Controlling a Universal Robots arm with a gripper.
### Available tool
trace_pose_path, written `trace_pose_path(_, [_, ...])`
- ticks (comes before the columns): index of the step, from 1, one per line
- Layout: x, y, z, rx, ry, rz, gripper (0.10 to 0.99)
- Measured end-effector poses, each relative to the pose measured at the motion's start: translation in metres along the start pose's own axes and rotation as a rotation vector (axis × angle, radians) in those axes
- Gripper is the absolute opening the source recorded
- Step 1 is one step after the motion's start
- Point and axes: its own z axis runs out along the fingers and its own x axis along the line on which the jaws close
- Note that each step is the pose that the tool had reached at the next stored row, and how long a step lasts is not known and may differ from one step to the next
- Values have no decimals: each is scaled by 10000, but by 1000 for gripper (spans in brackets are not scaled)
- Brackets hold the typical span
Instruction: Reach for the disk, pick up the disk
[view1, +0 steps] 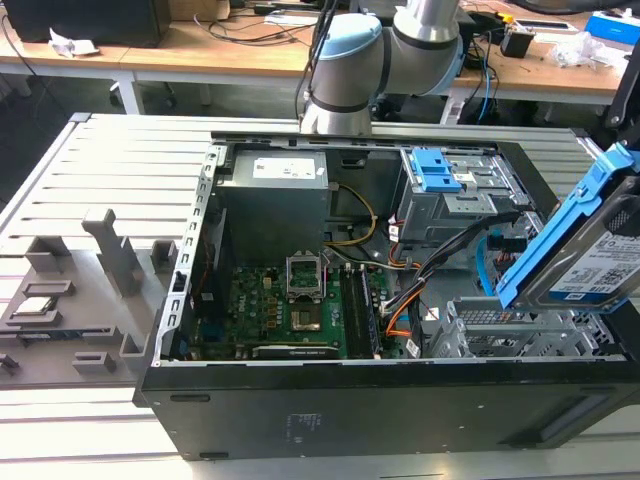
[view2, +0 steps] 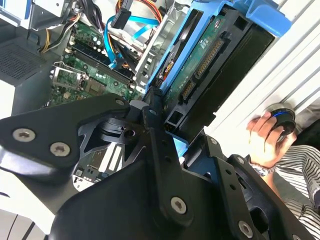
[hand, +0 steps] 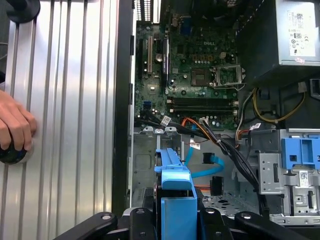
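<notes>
Disk (view1: 590, 262) sits pinched in my gripper (hand: 177, 212), tilted at three o'clock above the case (view1: 300, 410). I'd lift straight, clear of the cables (hand: 210, 167).

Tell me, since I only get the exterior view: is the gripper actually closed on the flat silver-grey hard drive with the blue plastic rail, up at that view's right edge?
Observer: Yes. In the first wrist view the gripper has a black finger on either side of the disk, against its blue rail.
Operator: What is on the face turned away from me?
Observer: In the second wrist view that face is a green circuit board with connector pins along it.
Operator: Is anyone close to the work?
Observer: A person's hand rests on a dark round object on the ribbed metal table, beside the open black computer case.
</notes>
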Motion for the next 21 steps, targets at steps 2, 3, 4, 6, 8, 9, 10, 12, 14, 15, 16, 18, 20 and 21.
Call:
trace_pose_path(2, [0,-10,15,-14,0,0,365])
trace_pose_path(3, [1,-20,39,-31,0,1,365])
trace_pose_path(4, [1,-21,55,-36,0,2,365])
trace_pose_path(6, [3,33,78,-36,0,0,365])
trace_pose_path(8, [6,88,91,-36,-1,1,365])
trace_pose_path(9, [10,112,107,-36,-1,1,365])
trace_pose_path(10, [12,117,124,-36,-1,1,365])
trace_pose_path(12, [12,123,165,-36,-1,-2,365])
trace_pose_path(14, [9,135,196,-37,4,-22,365])
trace_pose_path(15, [-10,158,219,-37,9,-61,365])
trace_pose_path(16, [-30,178,230,-38,12,-98,365])
trace_pose_path(18, [-46,189,236,-39,16,-132,365])
trace_pose_path(20, [-53,190,242,-39,18,-151,365])
trace_pose_path(21, [-53,191,242,-39,19,-150,365])
